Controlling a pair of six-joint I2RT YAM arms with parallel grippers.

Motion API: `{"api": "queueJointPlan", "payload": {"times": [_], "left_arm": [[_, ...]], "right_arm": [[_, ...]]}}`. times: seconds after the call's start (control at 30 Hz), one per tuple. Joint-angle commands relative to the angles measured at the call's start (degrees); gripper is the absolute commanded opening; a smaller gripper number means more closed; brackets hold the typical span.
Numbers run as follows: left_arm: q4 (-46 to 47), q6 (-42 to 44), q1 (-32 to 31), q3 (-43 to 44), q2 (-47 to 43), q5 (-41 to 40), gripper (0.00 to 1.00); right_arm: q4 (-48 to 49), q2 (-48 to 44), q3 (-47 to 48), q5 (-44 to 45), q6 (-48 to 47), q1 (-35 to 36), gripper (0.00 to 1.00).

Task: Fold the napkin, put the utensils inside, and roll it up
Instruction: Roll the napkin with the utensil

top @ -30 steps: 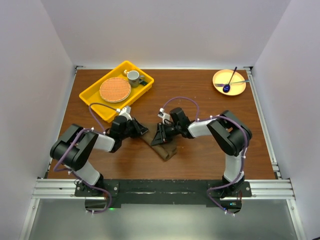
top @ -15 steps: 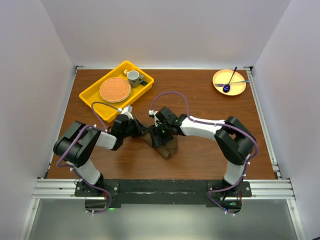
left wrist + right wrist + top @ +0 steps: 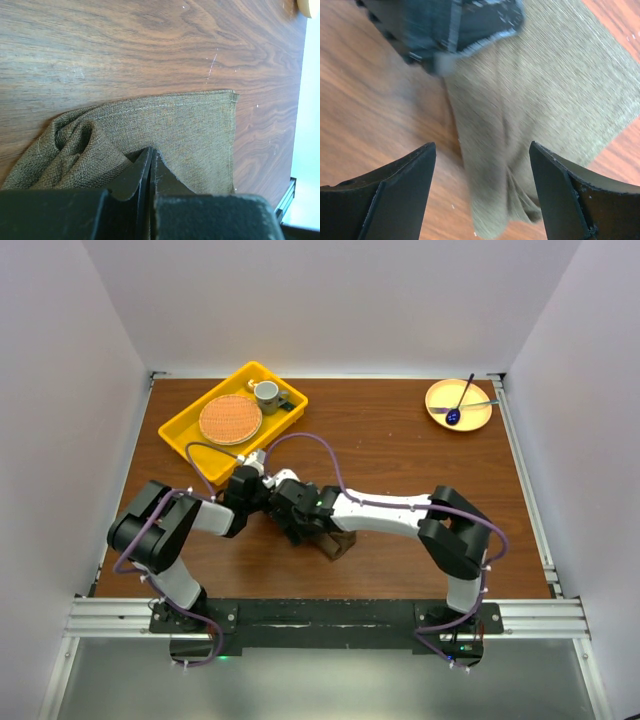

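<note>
Toward the front middle of the desk (image 3: 400, 450) the napkin (image 3: 190, 125) lies half bunched, the left hand (image 3: 150, 156) clenched on a pinch of its fold, seemingly to anchor it, while the right hand (image 3: 482, 147) hangs spread wide above, gripping nothing.

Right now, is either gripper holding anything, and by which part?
The left gripper pinches the napkin near its bunched end; the right gripper is open, holding nothing.
</note>
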Motion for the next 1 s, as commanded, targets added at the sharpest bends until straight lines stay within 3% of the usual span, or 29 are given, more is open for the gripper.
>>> {"api": "queueJointPlan", "payload": {"times": [0.0,0.17,0.23,0.33,0.4,0.43,0.57,0.63,0.67,0.77,0.9,0.97], "left_arm": [[-9.62,0.58,0.28,-0.26,0.35,-0.87,0.03],[-9.71,-0.74,0.28,-0.43,-0.88,0.28,0.03],[-9.97,-1.44,0.28,-0.52,-1.76,0.72,0.03],[-10.59,-2.15,0.37,-1.31,-4.3,0.37,0.05],[-11.64,-2.67,0.45,-1.84,-7.63,-0.25,0.1],[-12.17,-2.68,0.54,-1.84,-8.87,-0.42,0.12],[-19.87,-0.92,0.54,0.34,-17.3,-4.45,0.27],[-22.88,1.1,0.45,2.45,-22.58,-6.3,0.32],[-25.42,1.71,0.45,3.07,-24.25,-7.53,0.33],[-28.07,3.21,0.45,4.75,-29.0,-8.33,0.34],[-24.05,1.81,0.37,3.09,-30.33,-4.92,0.36],[-20.19,0.58,0.37,1.85,-27.8,-1.66,0.36]], "right_arm": [[2.03,4.26,3.02,6.32,1.61,1.64,0.8],[3.26,7.25,3.2,10.1,3.81,2.17,0.73],[3.7,6.82,2.32,10.63,4.78,2.08,0.63],[5.54,4.36,-0.92,9.93,5.66,1.91,0.29],[6.77,2.35,-3.74,7.65,5.75,1.64,0.23],[8.78,1.55,-4.79,6.08,5.58,0.94,0.15],[16.7,-2.32,-12.87,-11.27,5.22,-3.62,0.0],[21.43,-3.55,-16.64,-18.08,5.31,-7.91,0.0],[22.76,-3.56,-17.62,-26.98,5.31,-9.42,0.0],[28.21,-1.98,-20.35,-40.03,6.01,-15.13,0.0],[36.97,2.32,-22.99,-56.73,10.31,-21.02,0.0],[40.6,4.95,-25.27,-60.63,14.44,-22.61,0.0]]}}
